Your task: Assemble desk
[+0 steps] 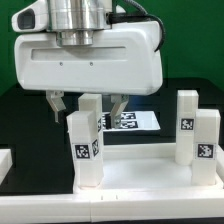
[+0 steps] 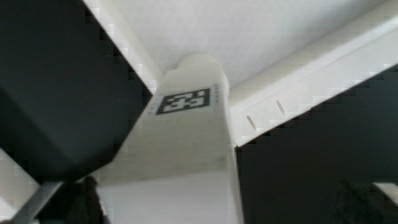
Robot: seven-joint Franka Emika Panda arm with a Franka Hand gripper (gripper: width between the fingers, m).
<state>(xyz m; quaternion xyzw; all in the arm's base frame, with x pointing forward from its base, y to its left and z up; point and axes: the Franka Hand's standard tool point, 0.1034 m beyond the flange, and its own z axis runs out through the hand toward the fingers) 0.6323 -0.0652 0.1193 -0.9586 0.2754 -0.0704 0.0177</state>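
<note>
The white desk top (image 1: pixel 140 185) lies at the front with white legs standing up from it. One leg (image 1: pixel 83 150) is at the front on the exterior view's left and another leg (image 1: pixel 90 108) is right behind it. Two more legs (image 1: pixel 185 125) (image 1: pixel 207 140) stand on the exterior view's right. My gripper (image 1: pixel 87 104) hangs over the front left leg, with one finger (image 1: pixel 57 103) on each side of it and gaps between. In the wrist view that tagged leg (image 2: pixel 178 140) runs up between the fingertips (image 2: pixel 54 200). The gripper (image 2: pixel 217 205) is open there and holds nothing.
The marker board (image 1: pixel 138 120) lies flat on the black table behind the desk. A white object (image 1: pixel 5 160) sits at the exterior view's left edge. A green wall stands at the back.
</note>
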